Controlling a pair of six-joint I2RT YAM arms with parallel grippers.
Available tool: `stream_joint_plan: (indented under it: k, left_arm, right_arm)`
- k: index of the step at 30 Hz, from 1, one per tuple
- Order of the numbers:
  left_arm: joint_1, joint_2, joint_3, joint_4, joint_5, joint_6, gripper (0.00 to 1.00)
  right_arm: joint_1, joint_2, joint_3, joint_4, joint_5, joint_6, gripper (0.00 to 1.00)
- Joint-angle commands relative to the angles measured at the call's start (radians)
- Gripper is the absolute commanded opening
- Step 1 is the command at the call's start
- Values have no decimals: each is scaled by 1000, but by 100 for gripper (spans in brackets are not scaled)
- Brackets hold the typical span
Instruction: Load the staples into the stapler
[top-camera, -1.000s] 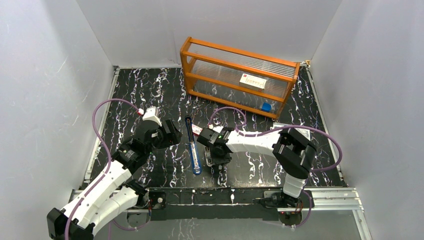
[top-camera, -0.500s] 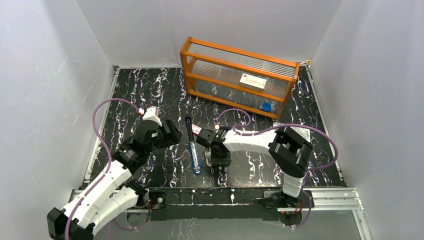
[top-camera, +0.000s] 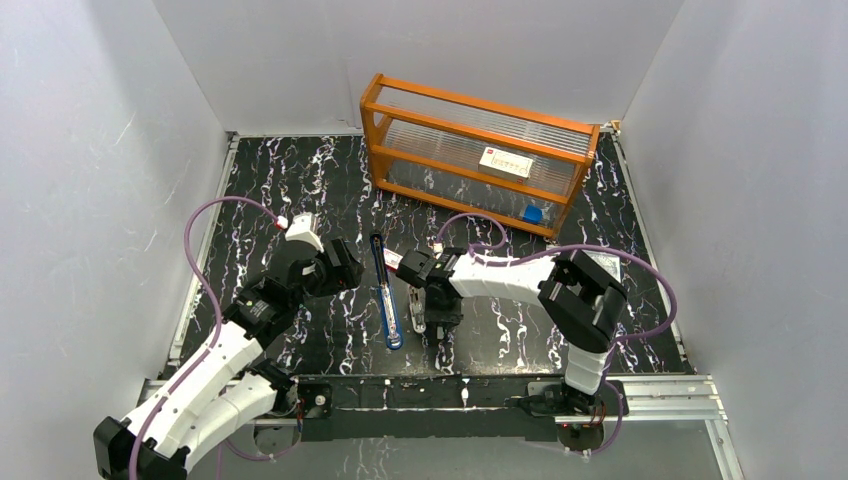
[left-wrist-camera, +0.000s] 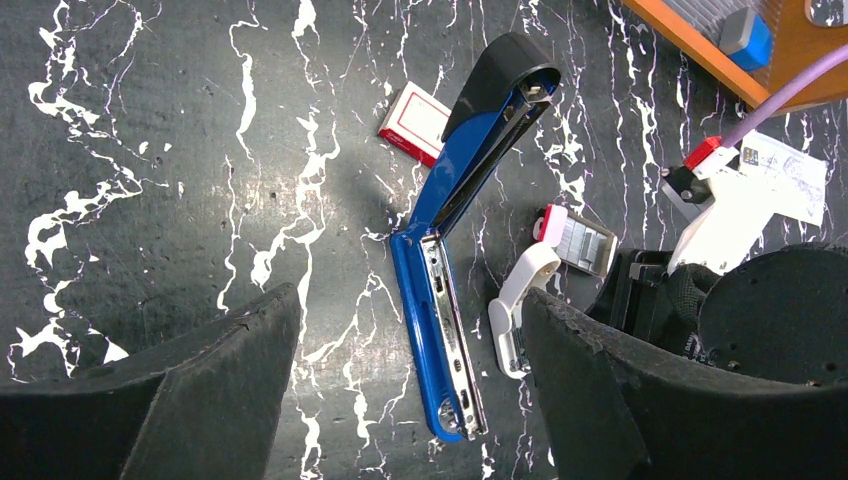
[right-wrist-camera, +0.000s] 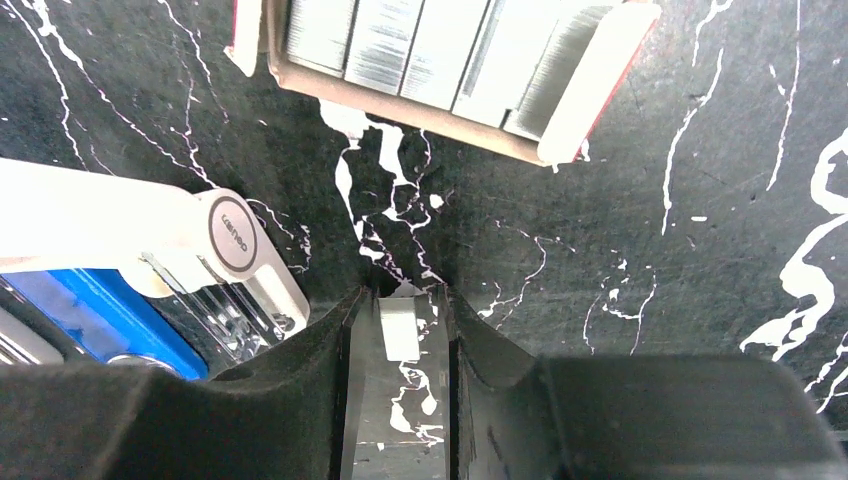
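The blue stapler (top-camera: 386, 300) lies opened flat between the arms, its black top (left-wrist-camera: 500, 80) swung back and its metal channel (left-wrist-camera: 450, 340) bare. My right gripper (right-wrist-camera: 398, 300) is shut on a silvery strip of staples (right-wrist-camera: 395, 400) held low over the table, just right of the stapler's (right-wrist-camera: 90, 315) front end. More staples fill the open cardboard tray (right-wrist-camera: 440, 55) beyond the fingertips. My left gripper (left-wrist-camera: 410, 400) hangs open, its fingers in the air left of the stapler, slanting toward it.
A white rounded object (left-wrist-camera: 520, 300) lies right of the stapler, beside my right gripper (top-camera: 430, 315). The red-and-white box sleeve (left-wrist-camera: 415, 122) lies by the stapler's black end. An orange rack (top-camera: 480, 150) stands at the back.
The right gripper has turned a little, strip still between its fingers. The left arm has stayed put.
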Motion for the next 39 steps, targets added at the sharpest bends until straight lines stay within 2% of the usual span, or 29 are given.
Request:
stream_joint_plan:
  k: [1,11,21,29,39]
  left_arm:
    - [2,4,0,17,-13,15,79]
    - [2,15,-4,22,-21,20,79]
    - [2,14,-8,24,-10,15,79]
    - [2,29,-6,27,-2,14,79]
    - [2,-6,24,6,-25,-19,80]
  right_arm:
    - [-11,-9,-17,50,13,-44,38]
    - [-11,20,-8,-8,-53,-21,32]
    - [-10,22,48,-79,-3,0,22]
    - [-9,-20,81,-80,82,-21,24]
    - [-9,-105,59,52,143,-107,25]
